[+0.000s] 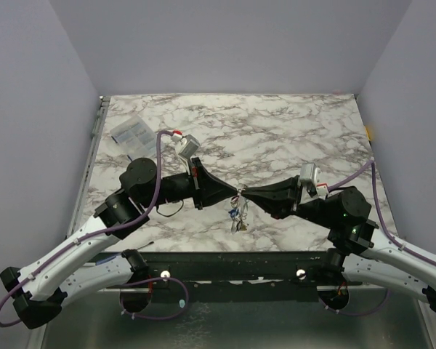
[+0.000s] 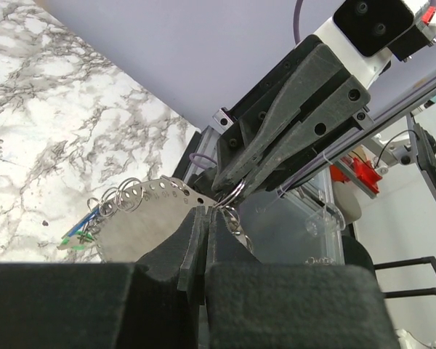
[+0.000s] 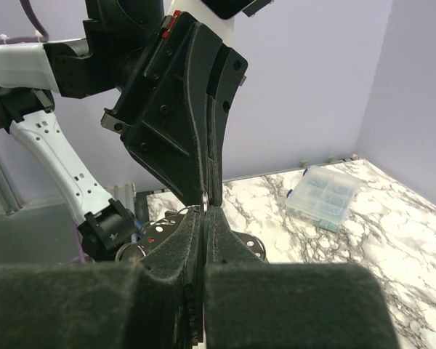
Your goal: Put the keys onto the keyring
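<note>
My two grippers meet tip to tip above the table's front middle. My left gripper is shut on the edge of a thin metal plate with a row of holes and several small rings. My right gripper is shut on a wire keyring at that plate's end; the ring shows edge-on in the right wrist view. The keys, tiny with green and blue heads, hang below the tips and show at the plate's far end.
A clear plastic compartment box lies at the back left of the marble table. A metal rail runs along the table's left edge. Pale lavender walls enclose three sides.
</note>
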You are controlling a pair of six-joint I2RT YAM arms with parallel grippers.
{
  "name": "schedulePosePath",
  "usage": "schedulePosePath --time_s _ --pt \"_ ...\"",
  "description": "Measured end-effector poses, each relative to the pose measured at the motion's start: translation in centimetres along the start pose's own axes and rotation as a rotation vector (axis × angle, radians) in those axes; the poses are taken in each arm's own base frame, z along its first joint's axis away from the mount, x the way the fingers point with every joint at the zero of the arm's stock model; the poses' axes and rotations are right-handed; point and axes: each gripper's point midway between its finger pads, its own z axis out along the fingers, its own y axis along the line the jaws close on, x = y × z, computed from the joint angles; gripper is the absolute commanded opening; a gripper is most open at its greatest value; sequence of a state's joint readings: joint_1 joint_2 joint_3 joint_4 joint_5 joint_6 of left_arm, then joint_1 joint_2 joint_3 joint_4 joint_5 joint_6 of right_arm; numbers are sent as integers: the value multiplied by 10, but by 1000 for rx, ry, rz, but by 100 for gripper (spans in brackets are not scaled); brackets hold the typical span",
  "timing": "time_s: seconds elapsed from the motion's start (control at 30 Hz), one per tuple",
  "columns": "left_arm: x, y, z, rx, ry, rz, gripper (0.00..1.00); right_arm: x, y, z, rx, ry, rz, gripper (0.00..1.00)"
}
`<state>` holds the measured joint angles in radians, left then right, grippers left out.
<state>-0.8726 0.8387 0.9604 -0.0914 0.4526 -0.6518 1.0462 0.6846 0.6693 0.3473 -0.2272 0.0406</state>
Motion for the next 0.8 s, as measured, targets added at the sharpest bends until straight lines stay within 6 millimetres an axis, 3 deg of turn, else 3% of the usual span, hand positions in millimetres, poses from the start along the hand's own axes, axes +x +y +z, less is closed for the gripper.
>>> schedulePosePath --time_s 0.13,0.23,0.3,0.8 --pt "0 -2 -4 6 -7 1 0 -1 0 0 -1 -3 -1 1" --pt "-3 -7 -8 15 -19 9 35 -2 0 1 -1 -9 -2 1" --pt "-4 -9 -9 19 -25 14 45 -3 0 1 -2 -11 -3 1" --pt "1 -11 -8 42 1 10 54 -6 1 0 -2 -21 0 1"
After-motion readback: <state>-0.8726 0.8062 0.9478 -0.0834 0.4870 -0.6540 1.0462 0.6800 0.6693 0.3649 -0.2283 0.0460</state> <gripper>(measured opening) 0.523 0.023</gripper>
